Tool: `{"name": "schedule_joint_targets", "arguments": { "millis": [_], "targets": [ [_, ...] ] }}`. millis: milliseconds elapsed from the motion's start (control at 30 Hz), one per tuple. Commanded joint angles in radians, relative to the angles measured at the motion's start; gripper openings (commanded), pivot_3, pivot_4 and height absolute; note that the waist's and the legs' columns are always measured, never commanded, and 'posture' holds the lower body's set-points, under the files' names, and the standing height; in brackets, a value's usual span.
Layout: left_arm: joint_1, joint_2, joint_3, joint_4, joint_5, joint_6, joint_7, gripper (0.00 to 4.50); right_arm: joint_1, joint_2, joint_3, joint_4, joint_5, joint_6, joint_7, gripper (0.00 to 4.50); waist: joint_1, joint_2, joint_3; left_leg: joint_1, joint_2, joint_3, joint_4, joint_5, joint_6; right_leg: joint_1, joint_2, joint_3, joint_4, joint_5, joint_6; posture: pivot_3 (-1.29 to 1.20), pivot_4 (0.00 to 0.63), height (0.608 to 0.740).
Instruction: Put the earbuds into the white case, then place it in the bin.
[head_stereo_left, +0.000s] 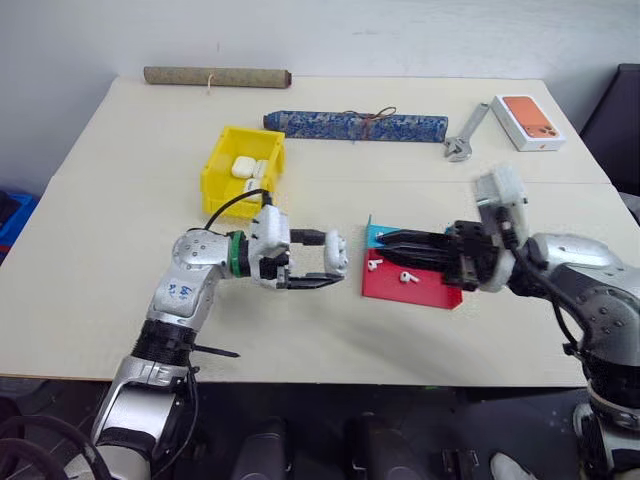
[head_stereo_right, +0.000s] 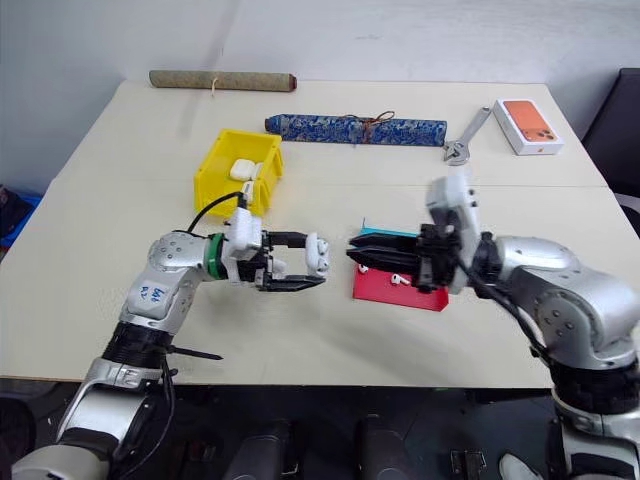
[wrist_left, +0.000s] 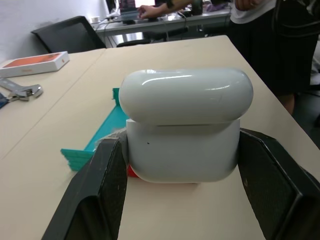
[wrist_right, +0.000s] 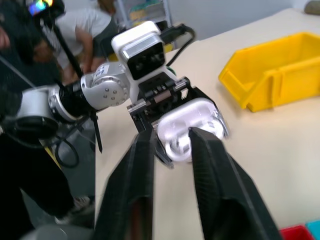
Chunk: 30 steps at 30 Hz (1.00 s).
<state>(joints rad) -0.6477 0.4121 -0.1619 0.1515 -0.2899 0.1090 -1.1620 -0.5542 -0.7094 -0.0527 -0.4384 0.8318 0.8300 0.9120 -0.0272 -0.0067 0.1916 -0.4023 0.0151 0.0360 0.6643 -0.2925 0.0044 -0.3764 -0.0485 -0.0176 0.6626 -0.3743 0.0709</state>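
Left hand (head_stereo_left: 318, 262) pinching case (head_stereo_left: 334, 254) upright, lid on top; right fingers pressed together, apparently empty; earbuds (head_stereo_left: 405, 276) on red tray (head_stereo_left: 420, 293); held for loading.

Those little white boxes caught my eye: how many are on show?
4: one white case gripped in the left tool, three in the yellow bin at and. More may be hidden inside.

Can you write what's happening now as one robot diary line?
left gripper: shut on white case | right gripper: shut, empty | earbuds: on red tray
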Motion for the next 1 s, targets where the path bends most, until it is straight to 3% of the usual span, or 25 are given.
{"name": "schedule_joint_targets", "arguments": {
  "millis": [33,367,500,600,667,767,833,1000],
  "targets": [
    [-0.022,-0.004,-0.028,-0.069,0.015,0.026,0.015,2.84,-0.058,0.024,0.070,-0.038,-0.035,0.006,-0.039,0.03,0.001,0.000,0.000,0.000,0.000,0.000,0.000,0.000,0.000,0.000,0.000,0.000,0.000,0.000,0.000,0.00,0.150,0.740],
    [0.003,0.002,-0.023,-0.120,0.001,0.048,0.027,2.84,-0.103,0.000,0.193,-0.035,-0.145,0.082,-0.109,0.03,0.002,0.000,0.000,0.000,0.000,0.000,0.000,0.000,0.000,0.000,-0.001,0.000,0.000,0.000,0.000,0.00,0.150,0.740],
    [0.025,0.024,0.011,-0.137,-0.029,0.060,0.018,2.84,0.012,-0.123,0.111,0.010,-0.179,0.032,-0.038,0.03,0.013,0.000,0.000,-0.001,0.000,-0.001,0.000,0.000,0.000,0.000,-0.001,-0.001,-0.001,0.000,0.000,0.00,0.150,0.740],
    [0.040,0.026,0.045,-0.148,-0.072,0.092,0.030,2.84,0.123,-0.111,-0.006,0.053,-0.133,-0.055,0.012,0.03,0.022,-0.002,0.000,-0.001,0.000,0.000,0.000,0.000,0.001,0.001,-0.001,-0.001,-0.002,0.000,0.000,0.00,0.150,0.740],
    [0.043,0.025,0.074,-0.146,-0.095,0.117,0.049,2.84,0.197,-0.073,-0.084,0.062,-0.119,-0.150,0.047,0.03,0.024,-0.002,0.000,-0.001,0.000,0.000,0.000,0.000,0.001,0.001,-0.001,-0.001,-0.002,0.000,0.000,0.00,0.150,0.740],
    [0.039,0.026,0.142,-0.131,-0.135,0.175,0.109,2.84,0.285,0.078,-0.230,0.075,-0.161,-0.397,-0.029,0.03,0.021,-0.002,0.000,-0.001,0.000,0.000,0.001,0.000,0.000,0.001,0.000,-0.001,0.000,0.000,0.000,0.00,0.150,0.740],
    [0.016,0.027,0.215,-0.099,-0.153,0.223,0.201,2.84,0.377,0.126,-0.309,0.031,-0.138,-0.453,-0.033,0.03,0.024,-0.003,0.000,0.000,0.000,0.000,0.001,0.000,0.000,0.001,0.000,0.000,0.000,0.000,0.001,0.00,0.150,0.740],
    [-0.121,0.014,0.347,0.059,-0.124,0.241,0.452,2.84,0.535,0.185,-0.320,-0.056,-0.233,-0.687,0.009,1.59,0.028,-0.003,0.000,0.000,0.000,-0.001,0.001,0.000,0.000,0.001,0.000,-0.001,0.000,0.001,0.001,0.00,0.150,0.740]
  ]
}}
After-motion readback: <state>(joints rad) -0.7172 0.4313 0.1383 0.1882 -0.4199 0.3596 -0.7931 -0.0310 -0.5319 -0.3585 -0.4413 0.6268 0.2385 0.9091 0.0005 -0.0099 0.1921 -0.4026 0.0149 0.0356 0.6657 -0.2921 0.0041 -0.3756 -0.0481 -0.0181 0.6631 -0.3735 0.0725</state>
